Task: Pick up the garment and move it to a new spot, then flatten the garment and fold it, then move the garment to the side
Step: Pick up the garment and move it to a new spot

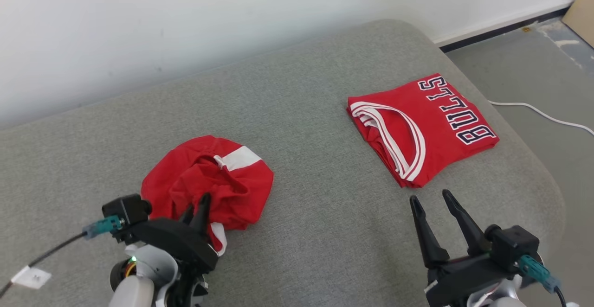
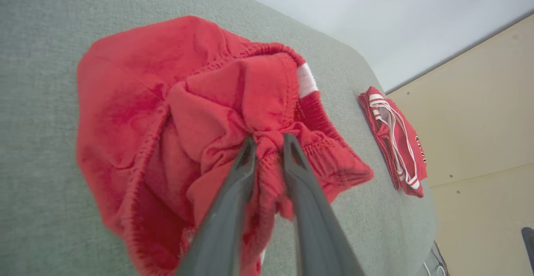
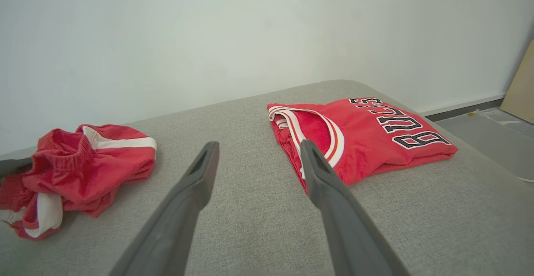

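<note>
The garment is a pair of crumpled red shorts with white stripes, lying in a heap on the left of the grey cushion. My left gripper sits at the heap's near edge. In the left wrist view its fingers pinch a bunched fold of the garment. My right gripper stands open over bare cushion at the lower right, nothing between its fingers. The right wrist view has the garment at far left.
A folded red "BULLS" jersey lies at the cushion's right, just beyond my right gripper. The cushion's right edge drops to a grey floor with a white cable. A white wall runs behind, and a cardboard panel leans at top right.
</note>
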Controlling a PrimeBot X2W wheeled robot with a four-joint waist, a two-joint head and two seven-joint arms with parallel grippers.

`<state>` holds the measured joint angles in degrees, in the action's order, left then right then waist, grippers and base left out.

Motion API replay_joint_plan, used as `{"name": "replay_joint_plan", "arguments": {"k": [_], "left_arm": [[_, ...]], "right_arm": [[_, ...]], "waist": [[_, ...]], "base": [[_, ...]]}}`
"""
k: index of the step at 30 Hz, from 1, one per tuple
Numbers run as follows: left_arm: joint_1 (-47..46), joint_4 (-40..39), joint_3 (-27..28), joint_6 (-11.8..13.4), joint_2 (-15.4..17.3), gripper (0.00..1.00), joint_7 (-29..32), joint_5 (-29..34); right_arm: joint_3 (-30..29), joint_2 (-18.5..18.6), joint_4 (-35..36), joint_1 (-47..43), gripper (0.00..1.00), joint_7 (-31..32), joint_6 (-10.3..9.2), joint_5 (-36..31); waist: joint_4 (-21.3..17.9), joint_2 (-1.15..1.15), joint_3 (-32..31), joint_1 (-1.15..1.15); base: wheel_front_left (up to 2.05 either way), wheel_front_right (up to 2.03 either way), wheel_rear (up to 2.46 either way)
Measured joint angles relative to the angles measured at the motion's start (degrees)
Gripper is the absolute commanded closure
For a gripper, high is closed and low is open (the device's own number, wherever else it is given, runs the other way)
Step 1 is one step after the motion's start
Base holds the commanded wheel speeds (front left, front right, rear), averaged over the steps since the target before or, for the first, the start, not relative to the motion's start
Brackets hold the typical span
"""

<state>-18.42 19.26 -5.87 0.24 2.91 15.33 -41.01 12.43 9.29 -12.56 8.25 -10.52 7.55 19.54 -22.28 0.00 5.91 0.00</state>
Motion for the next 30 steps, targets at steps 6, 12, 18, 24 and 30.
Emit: {"name": "replay_joint_plan", "arguments": {"k": [6, 12, 18, 24, 30], "left_arm": [[3.71, 0.83, -1.44, -4.47, -0.03, 0.00, -10.43, -1.27], [7.78, -1.15, 0.31, -5.86, 0.29, 0.00, -24.74, 1.26], [11.17, -4.75, 2.01, -6.33, 3.11, 0.00, -30.14, 9.33], [17.59, -13.34, 7.67, -6.75, 1.75, 0.00, -30.38, 19.02], [22.48, -14.38, 9.22, -6.87, 0.87, 0.00, -30.38, 24.70]], "right_arm": [[-2.00, 0.67, 0.75, -2.34, 0.00, 0.88, 0.00, -0.79], [-4.08, 0.76, 1.96, -4.02, 0.00, 1.46, 0.00, -1.12], [-6.45, 1.62, 3.03, -5.99, 0.00, 1.68, 0.00, -1.63], [-7.70, 1.34, 3.34, -7.51, 0.00, 0.63, 0.00, -2.50], [-7.70, 1.87, 2.59, -9.39, 0.00, -0.88, 0.00, -2.80]], "waist": [[2.64, 0.00, -1.32, 0.00], [6.59, 0.00, -3.61, 0.00], [10.89, 0.00, -5.65, -0.01], [14.95, -0.01, -7.27, -0.01], [17.93, -0.01, -8.42, -0.01]], "base": [[0.00, 0.00, 0.00], [0.00, 0.00, 0.00], [0.00, 0.00, 0.00], [0.00, 0.00, 0.00], [0.00, 0.00, 0.00]]}}
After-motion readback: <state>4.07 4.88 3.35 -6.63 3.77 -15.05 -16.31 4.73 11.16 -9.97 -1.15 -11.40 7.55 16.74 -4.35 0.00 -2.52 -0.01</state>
